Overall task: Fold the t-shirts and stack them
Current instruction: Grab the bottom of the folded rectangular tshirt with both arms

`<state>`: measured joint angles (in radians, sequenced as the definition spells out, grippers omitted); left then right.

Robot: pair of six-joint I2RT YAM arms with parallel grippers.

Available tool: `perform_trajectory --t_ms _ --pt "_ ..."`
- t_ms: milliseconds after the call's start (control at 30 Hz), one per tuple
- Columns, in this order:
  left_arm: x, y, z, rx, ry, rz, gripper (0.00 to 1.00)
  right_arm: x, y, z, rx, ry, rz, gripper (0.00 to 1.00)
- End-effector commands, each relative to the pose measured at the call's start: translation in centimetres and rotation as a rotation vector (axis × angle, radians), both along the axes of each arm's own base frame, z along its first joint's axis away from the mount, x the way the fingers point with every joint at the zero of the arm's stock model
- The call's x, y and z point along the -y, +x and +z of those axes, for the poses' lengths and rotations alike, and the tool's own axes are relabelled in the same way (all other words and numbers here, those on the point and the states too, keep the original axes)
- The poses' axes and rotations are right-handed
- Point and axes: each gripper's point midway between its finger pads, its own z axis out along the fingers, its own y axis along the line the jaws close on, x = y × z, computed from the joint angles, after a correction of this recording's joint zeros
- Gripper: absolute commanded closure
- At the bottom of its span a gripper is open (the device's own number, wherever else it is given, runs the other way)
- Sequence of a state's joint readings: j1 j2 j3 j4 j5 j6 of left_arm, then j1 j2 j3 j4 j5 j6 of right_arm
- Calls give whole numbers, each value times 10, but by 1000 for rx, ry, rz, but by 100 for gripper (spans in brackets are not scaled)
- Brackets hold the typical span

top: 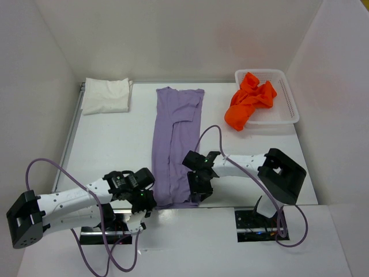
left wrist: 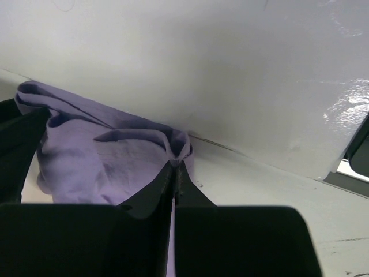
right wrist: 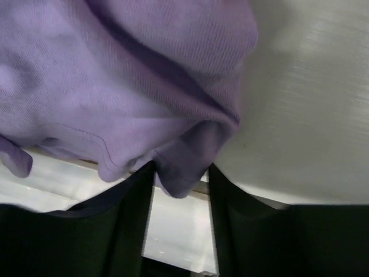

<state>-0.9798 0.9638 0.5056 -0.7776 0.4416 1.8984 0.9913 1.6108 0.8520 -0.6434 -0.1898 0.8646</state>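
Observation:
The lavender t-shirt lies as a long narrow strip down the middle of the table. My left gripper sits at the strip's near left corner. In the left wrist view my left gripper is shut on a pinch of the lavender t-shirt. My right gripper is at the near right corner. In the right wrist view my right gripper has its jaws apart, with a fold of the lavender t-shirt hanging between them. The white t-shirt lies folded at the back left. The orange t-shirt is crumpled at the back right.
A white mesh basket stands at the back right, and the orange t-shirt spills over its left rim. White walls close in the table on the left, back and right. The table's near edge runs close to both grippers.

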Motion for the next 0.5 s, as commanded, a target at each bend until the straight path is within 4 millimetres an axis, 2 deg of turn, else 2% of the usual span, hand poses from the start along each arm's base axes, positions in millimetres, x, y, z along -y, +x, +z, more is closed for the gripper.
perform_trajectory --t_ms 0,33,67,100,200,267,367,433,467 --pt "-4 -16 2 -72 1 -9 99 5 1 -10 6 -28 22 55" --pt "-4 -16 2 -78 4 2 99 11 -5 -13 -17 -43 24 63" --pt "-3 -15 3 -79 0 13 99 9 -4 -8 -5 -24 24 71" --pt "-3 -15 3 -79 0 13 99 12 -11 -6 -30 -18 27 83" --pt "-1 -13 6 -74 -17 30 99 9 -15 14 -21 47 53 96" --pt "-1 -13 6 -79 -14 39 99 4 -15 29 -10 101 72 99" --pt "-2 -12 5 -65 -19 42 99 2 -19 33 -16 129 116 100" --pt "7 -5 9 -55 -55 72 99 0 -18 31 -21 128 145 100" --pt "15 3 18 -33 -85 94 99 -2 -16 33 -19 128 155 100"
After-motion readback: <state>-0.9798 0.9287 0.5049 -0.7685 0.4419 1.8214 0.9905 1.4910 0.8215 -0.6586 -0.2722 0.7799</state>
